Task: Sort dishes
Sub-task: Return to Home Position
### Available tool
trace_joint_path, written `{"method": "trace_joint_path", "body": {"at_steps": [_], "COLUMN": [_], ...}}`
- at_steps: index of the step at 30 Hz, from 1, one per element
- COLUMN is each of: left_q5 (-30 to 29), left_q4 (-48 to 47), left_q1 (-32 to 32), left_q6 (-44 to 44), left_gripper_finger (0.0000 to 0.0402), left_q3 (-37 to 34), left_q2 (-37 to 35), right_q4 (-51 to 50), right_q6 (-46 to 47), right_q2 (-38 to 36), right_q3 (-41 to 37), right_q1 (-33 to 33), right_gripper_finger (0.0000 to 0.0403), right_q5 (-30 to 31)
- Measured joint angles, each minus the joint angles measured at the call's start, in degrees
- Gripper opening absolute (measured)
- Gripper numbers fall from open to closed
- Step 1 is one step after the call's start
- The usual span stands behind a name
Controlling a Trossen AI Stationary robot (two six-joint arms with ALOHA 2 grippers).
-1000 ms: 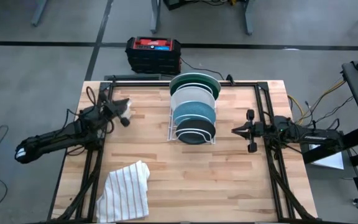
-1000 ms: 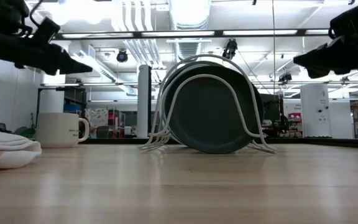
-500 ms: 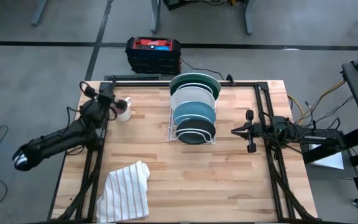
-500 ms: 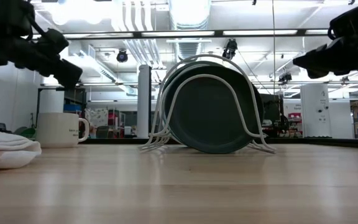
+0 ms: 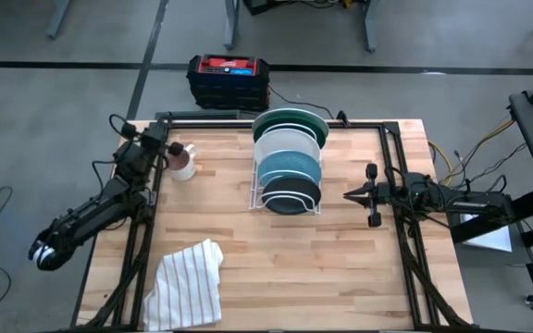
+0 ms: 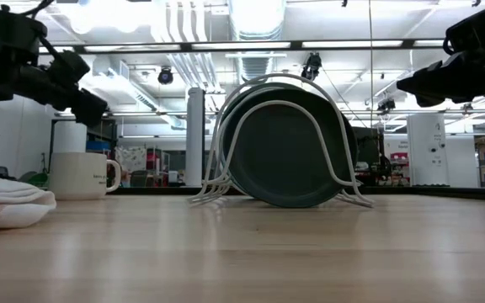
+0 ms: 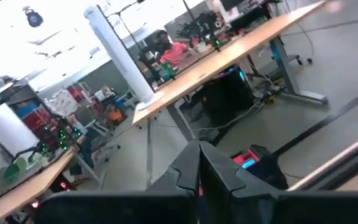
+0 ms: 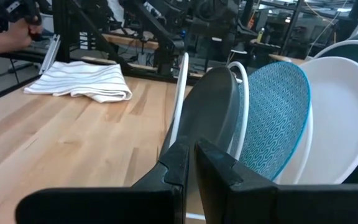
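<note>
Four plates stand on edge in a white wire rack (image 5: 253, 180) at the table's middle: dark green (image 5: 290, 118) farthest, then pale (image 5: 288, 142), teal (image 5: 289, 166), and blackish (image 5: 290, 194) nearest. The right wrist view shows the blackish (image 8: 207, 112), teal (image 8: 272, 118) and pale (image 8: 334, 118) plates. My left gripper (image 5: 167, 148) is shut and empty above the table's far left, beside a white mug (image 5: 182, 164). My right gripper (image 5: 348, 194) is shut and empty, level, pointing at the rack from the right.
A white striped cloth (image 5: 191, 282) lies bunched at the near left, also in the low view (image 6: 7, 206). The mug (image 6: 82, 175) stands upright at the far left. Black frame rails (image 5: 405, 240) run along both table sides. A red and black box (image 5: 229, 79) sits beyond the far edge.
My left gripper has drawn back from over the mug toward the table's far left corner, its arm swinging to point more toward the far edge. It stays shut. The mug has kept its place. My right arm has kept still.
</note>
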Motion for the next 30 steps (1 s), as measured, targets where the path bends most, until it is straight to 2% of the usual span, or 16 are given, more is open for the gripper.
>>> {"method": "trace_joint_path", "body": {"at_steps": [12, 30], "left_q5": [-0.26, -0.46], "left_q4": [0.32, 0.24], "left_q1": [0.17, 0.17], "left_q6": [-10.38, -10.23], "left_gripper_finger": [0.0, 0.0], "left_q3": [-0.38, -0.38], "left_q2": [1.42, 1.66], "right_q4": [-0.11, -0.2], "right_q6": [3.38, 3.6], "right_q2": [0.02, 0.02], "right_q3": [0.02, 0.07], "right_q1": [0.0, -0.02], "right_gripper_finger": [0.0018, 0.0018], "right_q5": [1.04, 1.1]}}
